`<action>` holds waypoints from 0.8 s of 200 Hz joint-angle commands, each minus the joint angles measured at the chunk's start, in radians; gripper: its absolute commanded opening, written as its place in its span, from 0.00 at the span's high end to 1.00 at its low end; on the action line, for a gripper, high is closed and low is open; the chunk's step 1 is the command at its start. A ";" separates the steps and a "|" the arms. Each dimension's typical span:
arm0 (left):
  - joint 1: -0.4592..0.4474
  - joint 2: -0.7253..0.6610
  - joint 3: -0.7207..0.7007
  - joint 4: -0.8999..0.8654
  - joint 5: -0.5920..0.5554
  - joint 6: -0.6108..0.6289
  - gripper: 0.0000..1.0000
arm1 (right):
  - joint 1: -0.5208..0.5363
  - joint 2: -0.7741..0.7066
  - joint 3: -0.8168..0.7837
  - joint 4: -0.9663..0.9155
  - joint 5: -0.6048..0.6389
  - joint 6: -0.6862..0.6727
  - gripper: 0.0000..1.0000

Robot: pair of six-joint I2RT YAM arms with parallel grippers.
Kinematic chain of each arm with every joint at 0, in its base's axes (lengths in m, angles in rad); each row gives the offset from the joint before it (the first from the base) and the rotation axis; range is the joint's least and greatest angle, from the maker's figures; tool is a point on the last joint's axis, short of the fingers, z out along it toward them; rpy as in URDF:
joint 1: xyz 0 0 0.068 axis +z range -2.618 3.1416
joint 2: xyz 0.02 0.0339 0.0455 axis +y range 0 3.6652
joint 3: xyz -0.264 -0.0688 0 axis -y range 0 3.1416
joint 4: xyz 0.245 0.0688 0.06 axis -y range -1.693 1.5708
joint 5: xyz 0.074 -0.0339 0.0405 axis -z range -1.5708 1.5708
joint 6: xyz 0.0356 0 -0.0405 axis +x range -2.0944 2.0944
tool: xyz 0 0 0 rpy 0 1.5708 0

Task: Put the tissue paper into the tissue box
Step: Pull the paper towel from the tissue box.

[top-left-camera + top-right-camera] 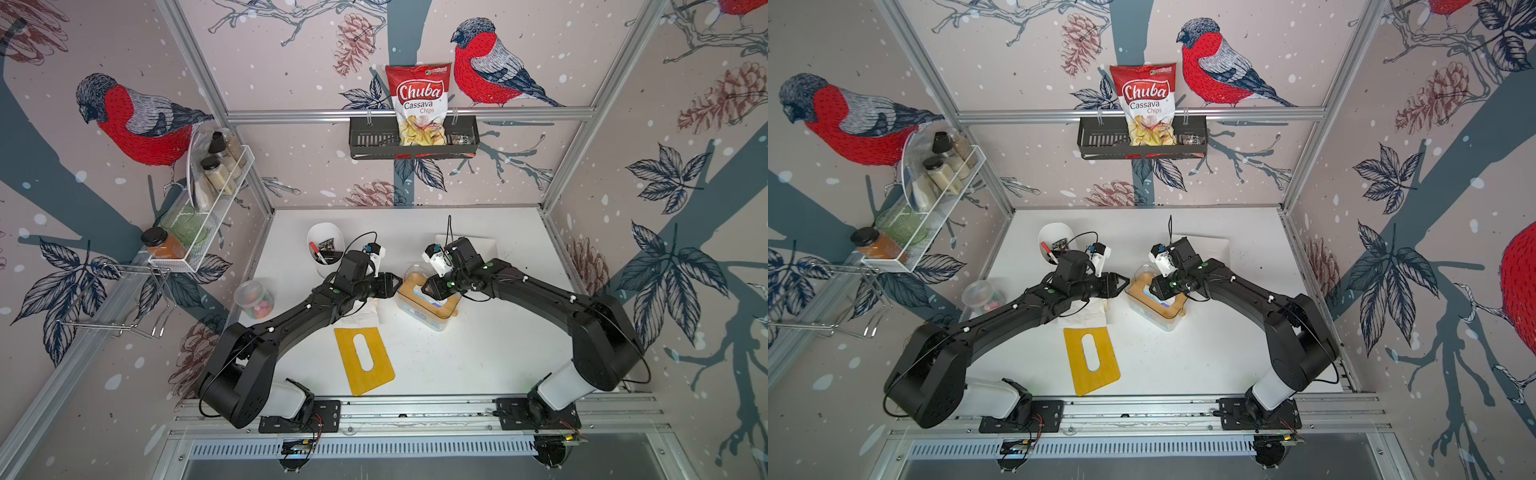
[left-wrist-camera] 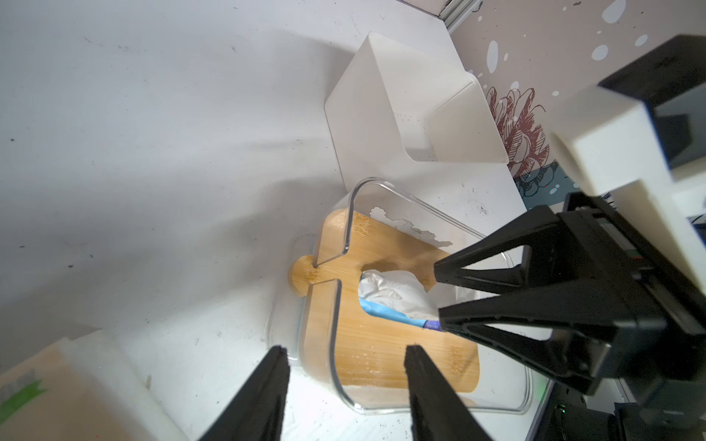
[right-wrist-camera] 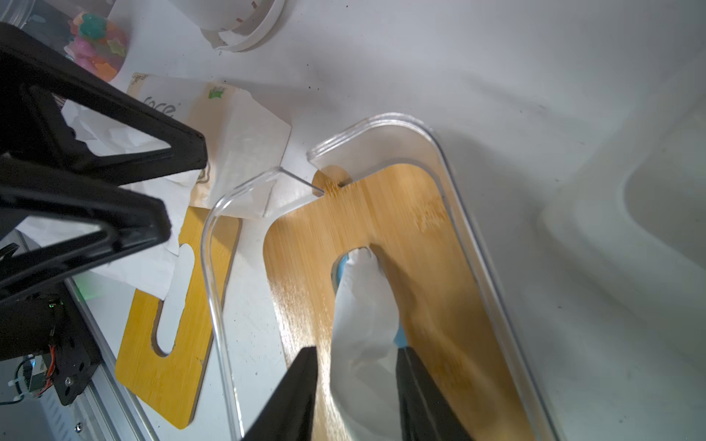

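Note:
The clear tissue box (image 1: 428, 318) (image 1: 1158, 318) stands mid-table, and a slotted bamboo lid (image 2: 382, 343) (image 3: 412, 214) lies tilted inside it. White tissue paper (image 2: 397, 290) (image 3: 363, 305) pokes up through the lid's slot, above a blue pack (image 2: 393, 315). My right gripper (image 3: 357, 349) (image 1: 428, 286) hangs over the slot, open, its jaws on either side of the tissue, which touches one finger. My left gripper (image 2: 347, 349) (image 1: 397, 284) is open at the box's left end, with a corner of the clear wall just beyond its fingers.
A second slotted bamboo board (image 1: 363, 359) (image 3: 168, 343) lies in front of the box. Torn tissue packaging (image 3: 237, 152) sits under the left arm. A candy jar (image 1: 253, 299) and a white cup (image 1: 326, 245) stand left; a white tray (image 2: 420, 107) lies behind the box.

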 commanded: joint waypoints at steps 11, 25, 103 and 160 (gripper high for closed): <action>-0.004 0.001 0.012 0.005 -0.004 0.011 0.47 | 0.013 0.046 0.034 0.024 0.013 0.000 0.59; -0.004 0.000 0.013 0.001 -0.006 0.012 0.47 | 0.023 0.067 0.048 0.024 0.007 0.002 0.60; -0.006 -0.010 0.005 -0.003 -0.008 0.015 0.47 | 0.032 0.005 0.020 0.048 -0.149 0.018 0.81; -0.006 -0.007 -0.002 0.001 -0.013 0.015 0.47 | -0.063 -0.129 -0.059 0.051 -0.204 0.018 0.73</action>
